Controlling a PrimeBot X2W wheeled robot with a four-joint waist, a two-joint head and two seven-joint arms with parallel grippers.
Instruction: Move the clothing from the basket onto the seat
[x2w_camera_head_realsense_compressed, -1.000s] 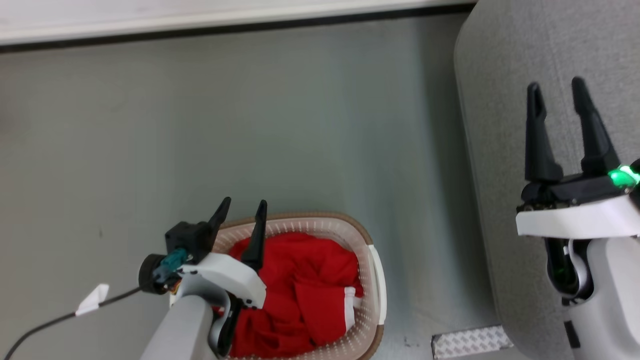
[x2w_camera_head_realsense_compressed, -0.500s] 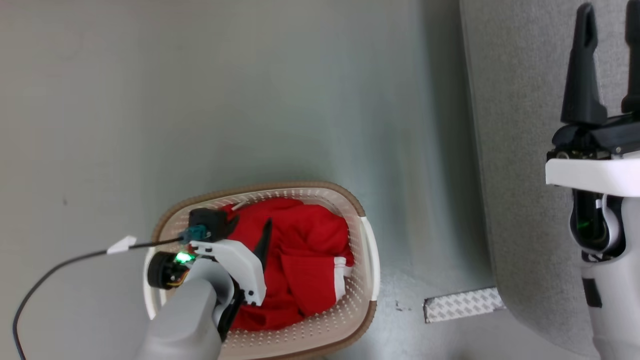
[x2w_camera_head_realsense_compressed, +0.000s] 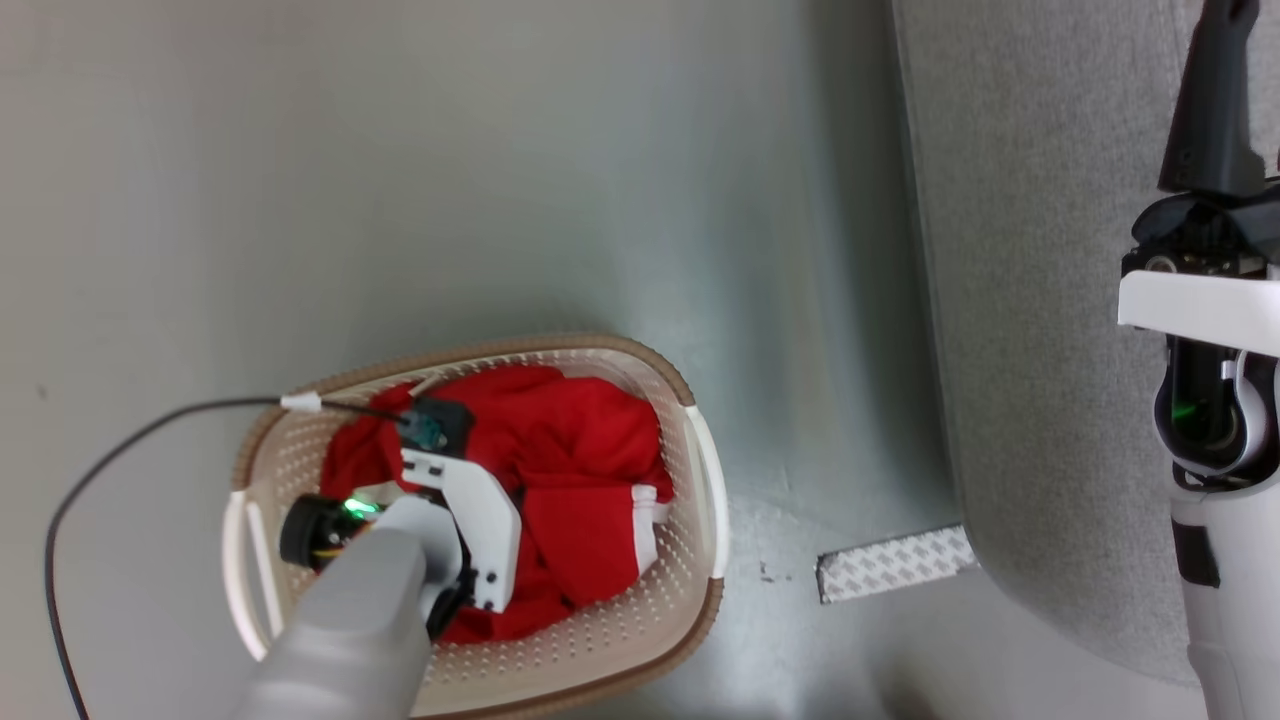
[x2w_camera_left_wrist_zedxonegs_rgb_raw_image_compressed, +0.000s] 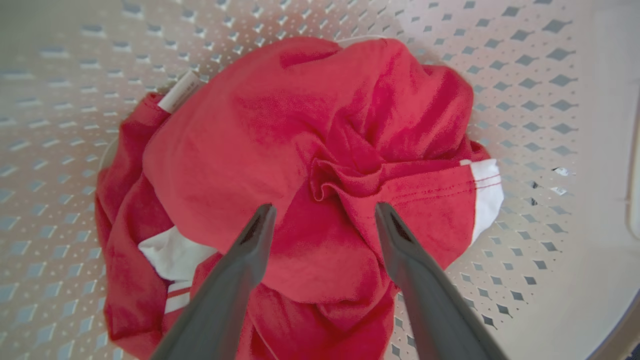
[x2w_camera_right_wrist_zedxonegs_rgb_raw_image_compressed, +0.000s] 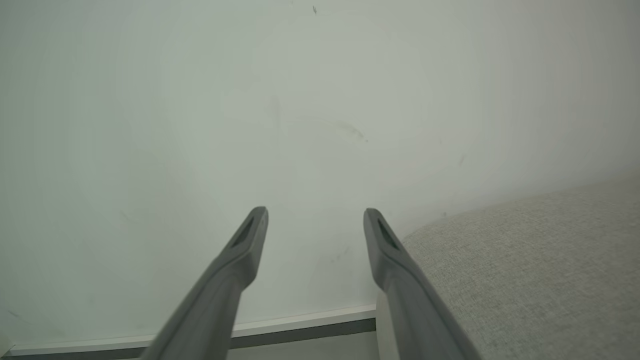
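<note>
The basket (x2w_camera_head_realsense_compressed: 700, 470) stands on the floor at the lower left of the head view, cream with a brown rim. The red clothing (x2w_camera_head_realsense_compressed: 580, 450) lies heaped inside it, with a white panel on one side. My left arm's wrist (x2w_camera_head_realsense_compressed: 470, 510) hangs over the heap and points down into the basket. In the left wrist view my left gripper (x2w_camera_left_wrist_zedxonegs_rgb_raw_image_compressed: 323, 210) is open just above the clothing (x2w_camera_left_wrist_zedxonegs_rgb_raw_image_compressed: 260, 130), nothing between its fingers, with the basket's holed wall (x2w_camera_left_wrist_zedxonegs_rgb_raw_image_compressed: 525, 75) around it. My right gripper (x2w_camera_right_wrist_zedxonegs_rgb_raw_image_compressed: 315, 214) is open and empty beside the grey seat (x2w_camera_right_wrist_zedxonegs_rgb_raw_image_compressed: 525, 260), which also shows as the seat (x2w_camera_head_realsense_compressed: 1020, 250).
A black cable with a white tag (x2w_camera_head_realsense_compressed: 300, 402) runs from the left wrist across the basket's rim to the floor. A white patterned strip (x2w_camera_head_realsense_compressed: 895, 563) lies on the grey floor by the seat's corner. A pale wall with a baseboard (x2w_camera_right_wrist_zedxonegs_rgb_raw_image_compressed: 300, 325) faces the right gripper.
The head camera has tilted down, shifting the whole picture. My left gripper has swung from the basket's left rim to point down over the clothing. Both grippers stay open.
</note>
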